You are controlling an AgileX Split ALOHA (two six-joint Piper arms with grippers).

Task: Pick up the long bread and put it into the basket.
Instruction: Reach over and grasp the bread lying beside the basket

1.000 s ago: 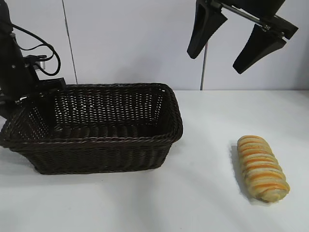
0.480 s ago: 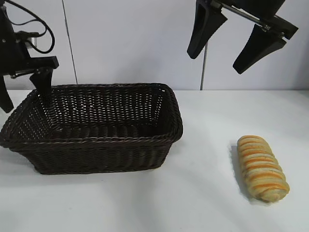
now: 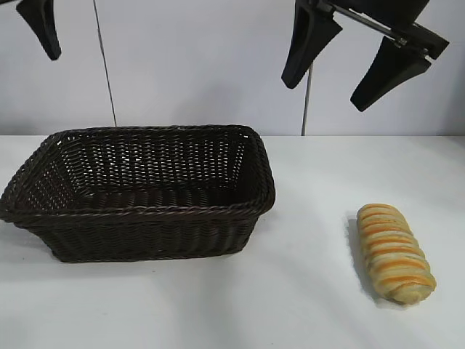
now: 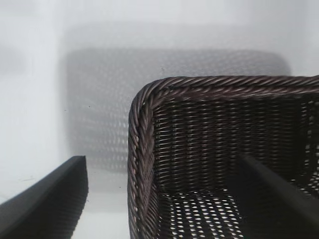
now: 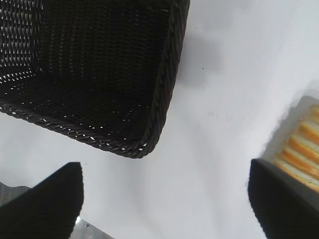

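Note:
The long bread [image 3: 394, 252], golden-tan with orange and cream ridges, lies on the white table at the right; the right wrist view catches one end of it [image 5: 304, 154]. The dark brown wicker basket [image 3: 145, 236] stands at the left with nothing in it. My right gripper [image 3: 325, 94] hangs open high above the gap between basket and bread, nothing between its fingers [image 5: 164, 167]. Of my left arm, only one finger [image 3: 42, 25] shows at the exterior view's top left corner. The left gripper [image 4: 162, 164] is open, high over the basket's corner rim [image 4: 142, 149].
The white table [image 3: 312, 305] extends in front of and between the basket and the bread. A pale wall stands behind, with a thin dark cable [image 3: 105, 65] hanging down it behind the basket.
My left arm has risen from beside the basket's left rim to the top left corner, leaving the basket fully in view. The right gripper, basket and bread have not moved.

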